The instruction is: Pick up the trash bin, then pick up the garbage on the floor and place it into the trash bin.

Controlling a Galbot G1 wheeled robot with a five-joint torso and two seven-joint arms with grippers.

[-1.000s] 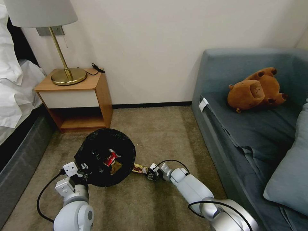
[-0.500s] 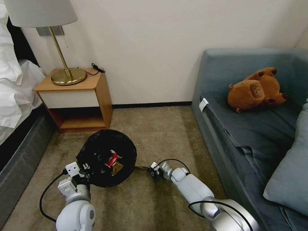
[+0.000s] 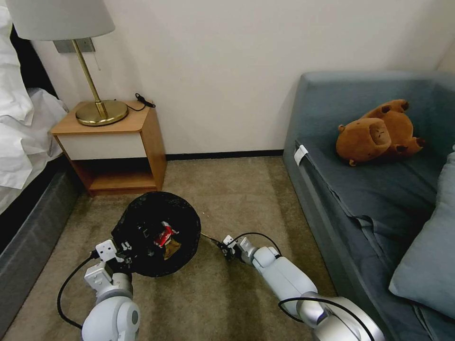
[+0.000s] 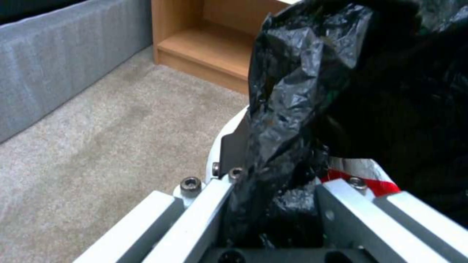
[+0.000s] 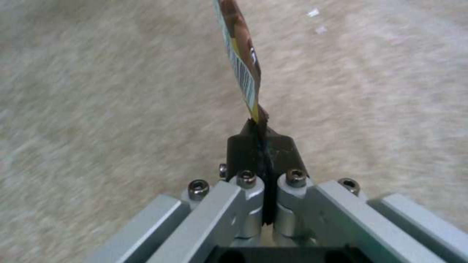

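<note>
Foil wrapper [image 5: 242, 69] beside bin rim [image 3: 195, 222]

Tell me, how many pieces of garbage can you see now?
3: a red-white wrapper and a tan scrap inside the trash bin, a snack wrapper in the right gripper. More may be hidden.

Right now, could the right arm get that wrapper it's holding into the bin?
Probably yes. The right gripper is shut on the snack wrapper, just beside the trash bin, which the left gripper holds by its rim. The bin's mouth is open and nothing lies between them.
</note>
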